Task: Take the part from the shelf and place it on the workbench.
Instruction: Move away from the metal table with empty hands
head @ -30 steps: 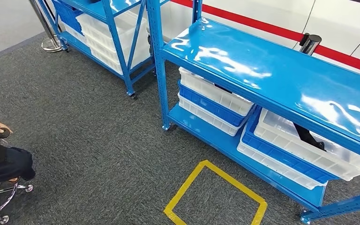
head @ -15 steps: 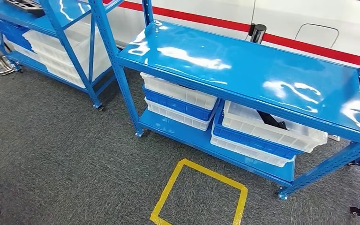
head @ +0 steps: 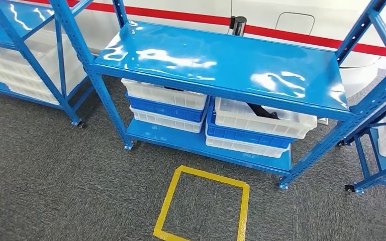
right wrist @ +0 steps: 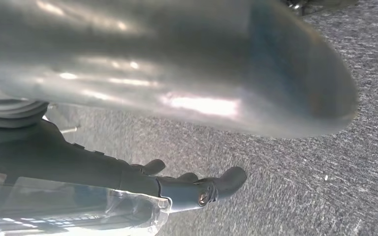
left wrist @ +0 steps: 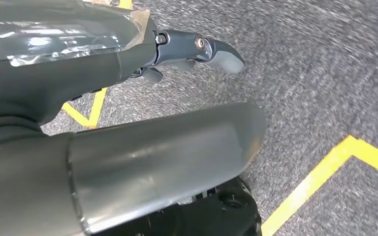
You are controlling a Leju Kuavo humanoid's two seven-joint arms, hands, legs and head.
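Observation:
A black part (head: pixel 261 111) lies in the top white bin (head: pixel 286 126) of the right-hand stack, on the lower level of the blue shelf (head: pixel 221 60) ahead of me. Most of the part is hidden under the shelf's top board. My left hand (left wrist: pixel 197 49) hangs over the grey carpet, fingers stretched out and holding nothing. My right hand (right wrist: pixel 197 189) also hangs above the carpet, fingers extended and nothing in them. Both hands are far from the shelf.
A second stack of white and blue bins (head: pixel 163 100) sits at the left of the lower level. A yellow tape square (head: pixel 201 206) marks the carpet before the shelf. More blue racks stand at the left (head: pixel 20 50) and right (head: pixel 382 100).
The whole picture has shifted: the camera has turned, so the shelf now faces me more squarely. The seated person at the left is out of the picture.

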